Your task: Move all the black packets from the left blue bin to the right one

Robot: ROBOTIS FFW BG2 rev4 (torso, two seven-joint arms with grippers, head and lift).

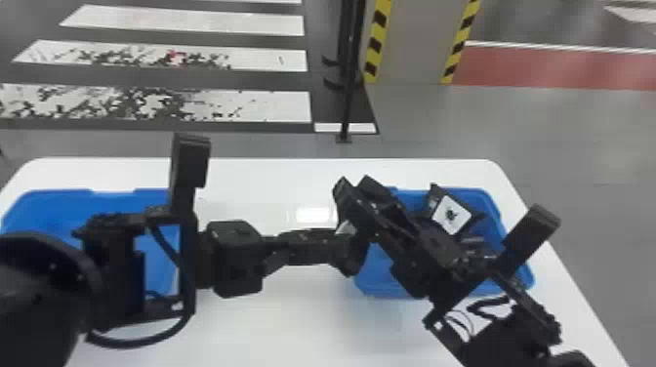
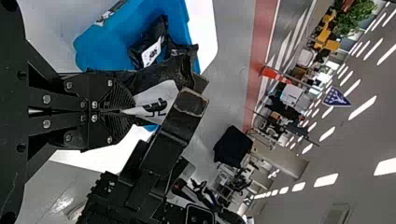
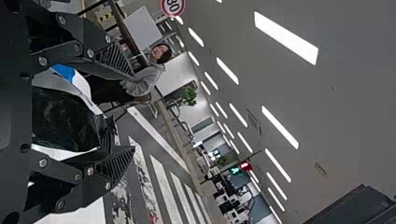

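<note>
Above the left edge of the right blue bin [image 1: 493, 210], my left gripper [image 1: 328, 244] meets my right gripper [image 1: 352, 229]. The left wrist view has the left gripper [image 2: 132, 111] shut on a black packet [image 2: 163, 72] with a white label. In the right wrist view, the right gripper [image 3: 132, 113] stands open, its fingers on either side of the packet [image 3: 65, 119]. Other black packets [image 1: 434, 202] lie in the right bin, one with a white label facing up. The left blue bin [image 1: 53, 202] is partly hidden behind my left arm; what it holds cannot be told.
Both bins stand on a white table [image 1: 273, 180] with rounded far corners. My left arm crosses over the left bin and the table's middle. Beyond the table are a dark post [image 1: 347, 97] and a striped pillar [image 1: 410, 44].
</note>
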